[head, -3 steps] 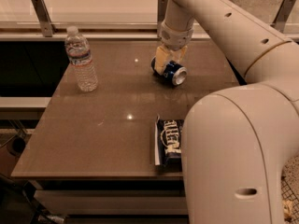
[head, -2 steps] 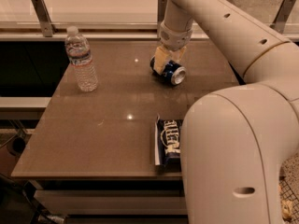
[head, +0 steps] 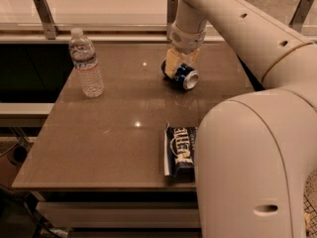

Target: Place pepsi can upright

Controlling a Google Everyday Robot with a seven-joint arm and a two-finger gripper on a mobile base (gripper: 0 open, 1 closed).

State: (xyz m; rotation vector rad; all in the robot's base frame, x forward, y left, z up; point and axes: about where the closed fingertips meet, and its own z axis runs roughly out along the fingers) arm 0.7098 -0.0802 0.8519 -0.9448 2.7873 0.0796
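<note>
The pepsi can is a small dark-blue can lying on its side at the far right of the brown table, its silver end facing the front right. My gripper comes down from above and sits over the can, with one cream finger on the can's left side and the other behind it. The fingers straddle the can and look closed against it. The can rests on the table top.
A clear plastic water bottle stands upright at the table's far left. A dark-blue chip bag lies near the front edge. My large arm body fills the right foreground. A metal rail runs behind the table.
</note>
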